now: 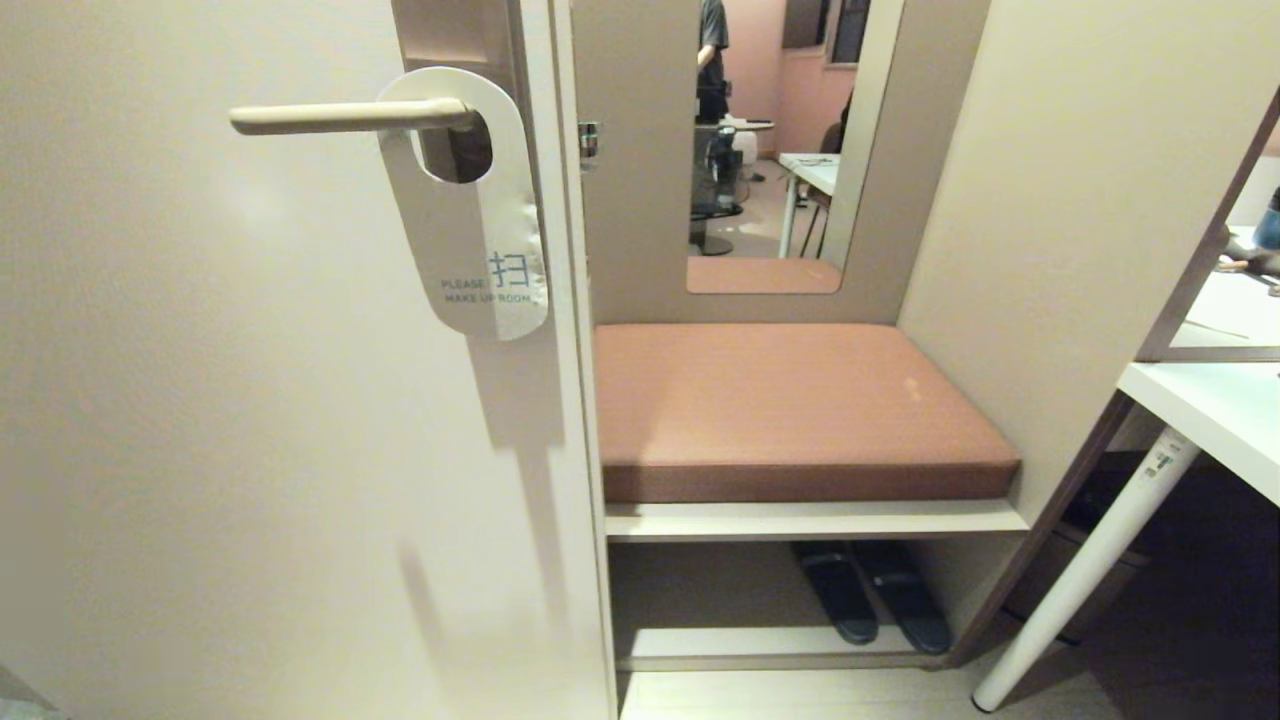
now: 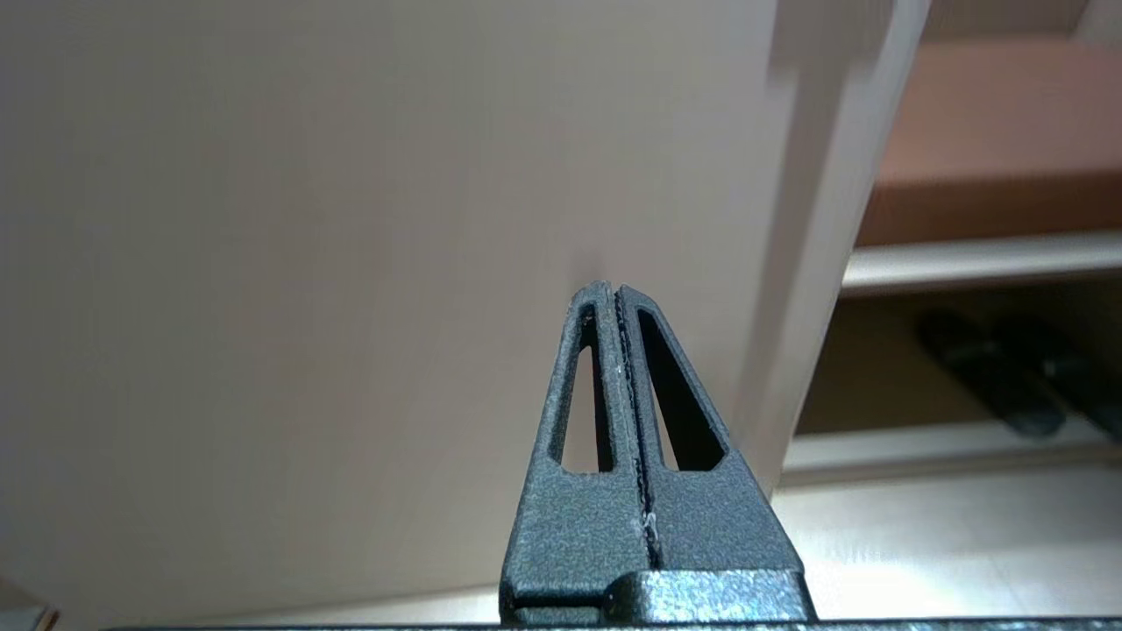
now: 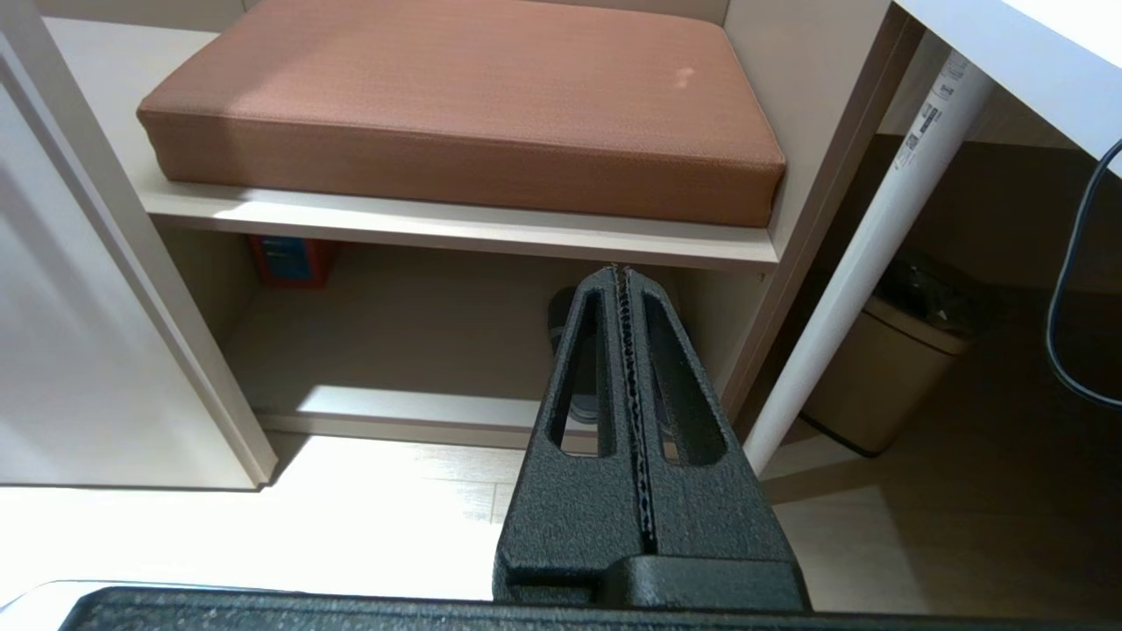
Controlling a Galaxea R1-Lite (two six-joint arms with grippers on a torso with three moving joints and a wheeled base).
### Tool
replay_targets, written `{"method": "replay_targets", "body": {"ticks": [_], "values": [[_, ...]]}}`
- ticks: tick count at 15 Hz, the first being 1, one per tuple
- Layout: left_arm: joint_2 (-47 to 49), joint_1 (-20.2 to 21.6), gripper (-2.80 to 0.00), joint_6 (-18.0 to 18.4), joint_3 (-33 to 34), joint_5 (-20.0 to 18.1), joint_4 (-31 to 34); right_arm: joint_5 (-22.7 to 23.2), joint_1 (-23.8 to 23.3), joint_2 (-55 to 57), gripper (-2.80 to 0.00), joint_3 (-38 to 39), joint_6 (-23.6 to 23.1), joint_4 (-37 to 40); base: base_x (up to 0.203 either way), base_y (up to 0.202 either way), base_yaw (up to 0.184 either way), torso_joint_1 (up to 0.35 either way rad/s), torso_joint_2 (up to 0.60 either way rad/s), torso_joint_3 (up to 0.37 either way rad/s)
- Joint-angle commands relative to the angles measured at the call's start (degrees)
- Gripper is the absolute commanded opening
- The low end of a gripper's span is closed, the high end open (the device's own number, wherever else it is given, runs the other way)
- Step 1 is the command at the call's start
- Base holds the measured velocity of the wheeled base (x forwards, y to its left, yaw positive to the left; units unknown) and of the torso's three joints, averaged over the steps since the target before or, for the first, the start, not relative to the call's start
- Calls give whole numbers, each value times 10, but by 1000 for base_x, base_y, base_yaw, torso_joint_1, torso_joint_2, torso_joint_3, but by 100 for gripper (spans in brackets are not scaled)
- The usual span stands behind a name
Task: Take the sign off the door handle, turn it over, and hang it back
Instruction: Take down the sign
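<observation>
With both my left gripper (image 2: 618, 294) and right gripper (image 3: 621, 273) pressed together and empty, the sign (image 1: 470, 205) hangs white-face-out on the door handle (image 1: 350, 116) by the door's edge; I should open wide before pinching its lower end.

Glossy card sign (image 1: 470, 240); smooth satin door handle (image 1: 340, 117); woven cloth cushion (image 1: 790, 410); rough-textured claw (image 2: 618, 294).

This looks like a hotel-style room entry. A door hanger sign (image 1: 470, 215) reading "PLEASE MAKE UP ROOM" hangs on the lever door handle (image 1: 350, 117) at the left. To its right a built-in alcove holds a brown cushioned bench (image 1: 790, 410), with slippers (image 1: 870, 590) on the shelf beneath and a mirror (image 1: 775, 140) above. A white counter (image 1: 1210, 410) stands at far right, a bin (image 3: 885, 377) below it.
</observation>
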Motion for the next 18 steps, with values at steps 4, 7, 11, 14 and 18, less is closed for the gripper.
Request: {"method": "replay_targets", "body": {"ticks": [4, 7, 11, 14, 18], "values": [[-50, -2, -280, 7, 0, 1, 4, 0, 0, 1, -280, 0, 0, 0, 0, 0, 0, 0, 0, 0], [-50, -2, -280, 1, 0, 1, 10, -1, 0, 1, -280, 0, 0, 0, 0, 0, 0, 0, 0, 0], [-50, -2, -280, 41, 0, 3, 34, -1, 0, 1, -280, 0, 0, 0, 0, 0, 0, 0, 0, 0], [-50, -2, -280, 37, 0, 4, 49, 0, 0, 1, -280, 0, 0, 0, 0, 0, 0, 0, 0, 0], [-50, -2, -280, 14, 0, 9, 48, -1, 0, 1, -280, 0, 0, 0, 0, 0, 0, 0, 0, 0]]}}
